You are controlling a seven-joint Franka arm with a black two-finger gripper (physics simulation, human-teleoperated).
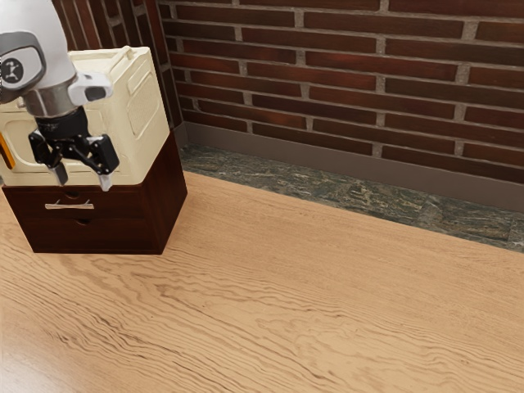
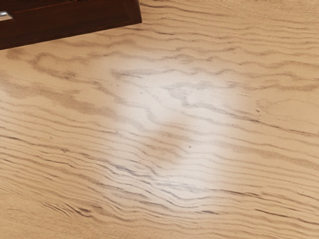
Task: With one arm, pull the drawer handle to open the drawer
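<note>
Exterior view: drawer (image 1: 119,206) shut, cream box (image 1: 139,110) atop cabinet (image 1: 166,196).

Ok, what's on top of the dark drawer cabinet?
A cream box sits on the cabinet, hiding its top surface. My gripper blocks part of the box's front; the box's inside can't be seen.

The table (image 1: 327,303) has light wood with wavy grain. At the exterior view's left there is a cream box (image 1: 141,102), and behind the table is a dark marbled surface (image 1: 327,192), then a reddish-brown brick wall (image 1: 327,70).
</note>
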